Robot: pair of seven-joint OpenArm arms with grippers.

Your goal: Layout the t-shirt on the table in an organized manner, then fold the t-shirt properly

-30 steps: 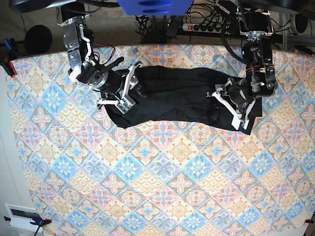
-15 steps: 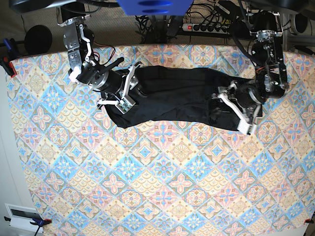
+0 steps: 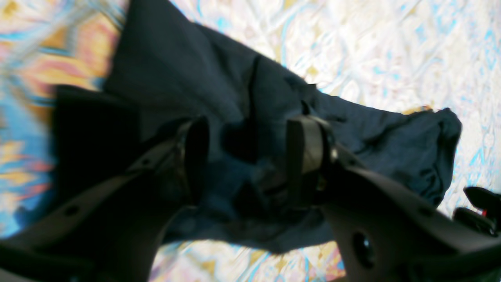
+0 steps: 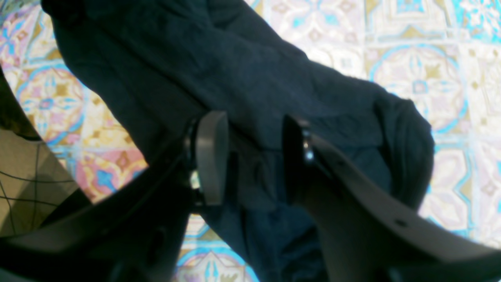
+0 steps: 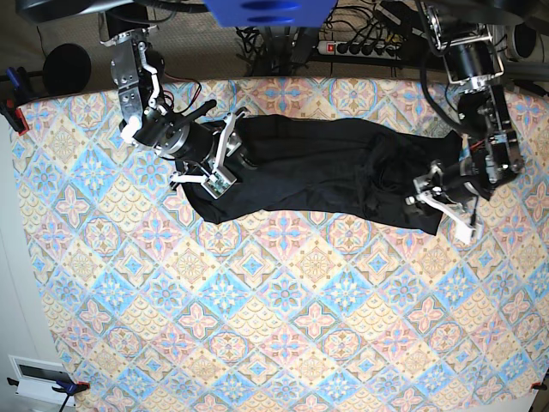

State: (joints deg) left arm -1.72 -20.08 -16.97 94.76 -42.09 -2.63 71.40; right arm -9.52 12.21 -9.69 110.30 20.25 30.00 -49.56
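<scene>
The black t-shirt lies stretched sideways across the far part of the patterned table, with wrinkles near its right end. My right gripper is over the shirt's left end. In the right wrist view its jaws stand apart with the shirt fabric between and under them. My left gripper is at the shirt's right end. In the blurred left wrist view it is open, well above the dark fabric.
A power strip and cables lie beyond the table's far edge. A red clamp grips the left edge. A white box sits off the near left corner. Bare patterned cloth fills the near half of the table.
My left gripper has moved right and a little nearer, from over the shirt's wrinkled part to its right end. The right arm has not moved.
</scene>
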